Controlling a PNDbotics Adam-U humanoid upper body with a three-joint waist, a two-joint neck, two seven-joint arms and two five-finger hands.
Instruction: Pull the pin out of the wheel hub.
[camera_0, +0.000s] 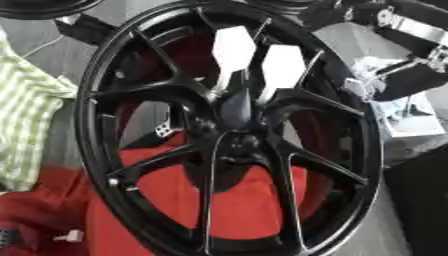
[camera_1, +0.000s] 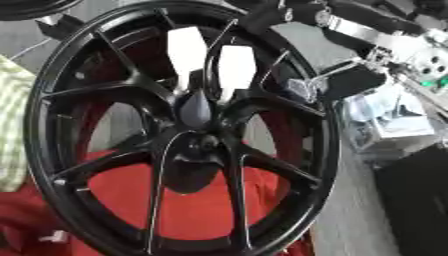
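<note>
Here, in the left eye view, a large black wheel hub (camera_0: 229, 131) fills most of the frame, its rim running from the top edge down past the bottom edge and its thin spokes fanning out from a dark centre. Red cloth (camera_0: 236, 200) shows through the lower openings between the spokes and spreads to the lower left corner. At the left edge lies a green-and-white checked cloth (camera_0: 26, 110). The right hand (camera_0: 249, 67) comes in from the upper right of the frame, its fingers at the right side of the rim. Two pins with pale, flat heads stand just above the middle of the hub, side by side with a narrow gap between them, their tips at the dark centre piece (camera_0: 236, 111). Whether the fingers pinch anything at the rim cannot be told. A small white object (camera_0: 68, 236) sits on the red cloth in the lower left.

In the right eye view the hub sits further towards the left of the frame, and the arm's black and silver parts (camera_1: 367, 35) cross the upper right corner. Below them, at the right edge, stands a pale box-like object (camera_1: 394, 117) on the grey surface (camera_1: 350, 210). The left hand shows in neither view.
</note>
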